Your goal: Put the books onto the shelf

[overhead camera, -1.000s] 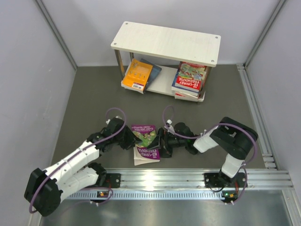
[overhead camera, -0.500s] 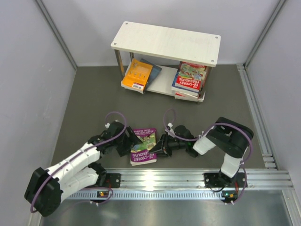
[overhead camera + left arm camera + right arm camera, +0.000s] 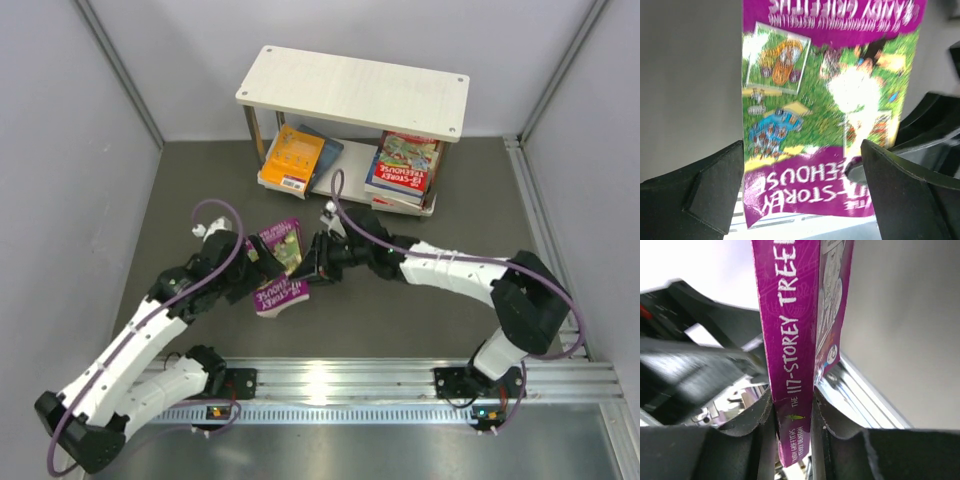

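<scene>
One purple book (image 3: 285,255) is being held tilted up between the two arms, well short of the shelf (image 3: 350,88); the right gripper (image 3: 312,262) is clamping it by the spine edge, likely for carrying it upright, while the left gripper (image 3: 258,268) is standing spread wide around the cover, gripping nothing. On the lower board, an orange one (image 3: 292,157) is leaning and a stack (image 3: 405,160) is sitting partly hidden under the top board; the cover is blurring in the left wrist view
</scene>
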